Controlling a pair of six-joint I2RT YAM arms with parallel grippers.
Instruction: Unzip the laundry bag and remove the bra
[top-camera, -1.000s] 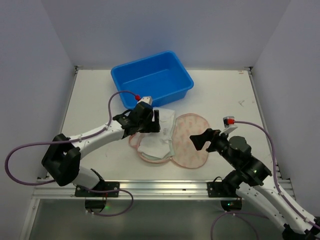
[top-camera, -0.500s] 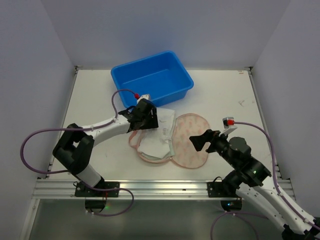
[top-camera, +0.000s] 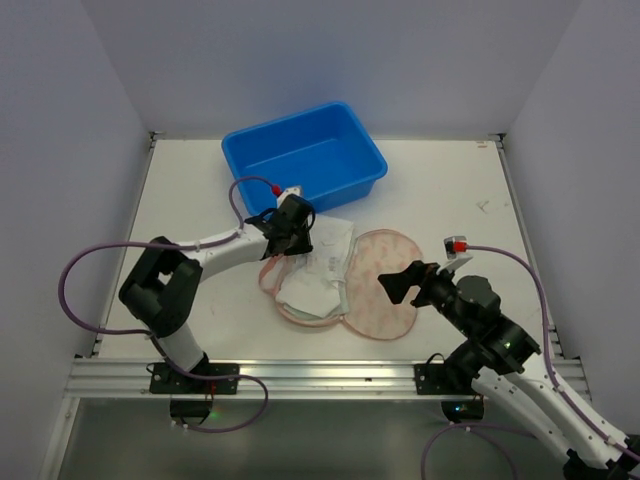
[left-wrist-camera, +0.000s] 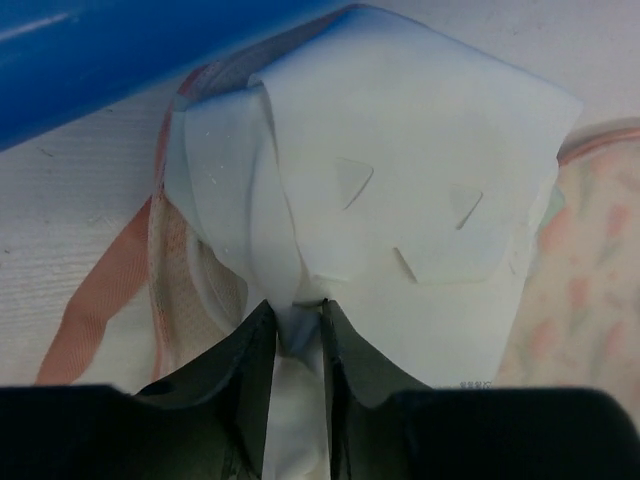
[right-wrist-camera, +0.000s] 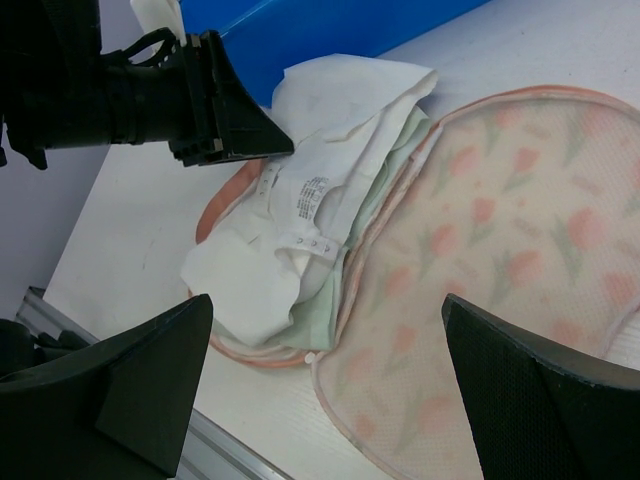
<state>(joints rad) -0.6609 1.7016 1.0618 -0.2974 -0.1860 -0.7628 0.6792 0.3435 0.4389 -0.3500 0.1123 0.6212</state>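
The laundry bag (top-camera: 385, 290) lies opened out flat, its floral flap (right-wrist-camera: 500, 240) spread to the right and its pink-edged other half under the bra. The pale bra (top-camera: 315, 280) rests crumpled in that left half, white lining up, with mint fabric at its edge (right-wrist-camera: 330, 290). My left gripper (top-camera: 295, 240) sits at the bra's far end. In the left wrist view (left-wrist-camera: 297, 310) its jaws pinch a fold of the bra (left-wrist-camera: 420, 170). Over the middle of the flap, my right gripper (top-camera: 405, 280) stands wide open with nothing between its fingers (right-wrist-camera: 325, 340).
A blue bin (top-camera: 303, 155) stands just behind the left gripper, its wall close above the bra in the left wrist view (left-wrist-camera: 100, 50). The table's front rail (top-camera: 300, 375) runs just near of the bag.
My left gripper has slid toward the bra's far end and its jaws have closed onto a fold of fabric. The left elbow swung right. The right arm has stayed put.
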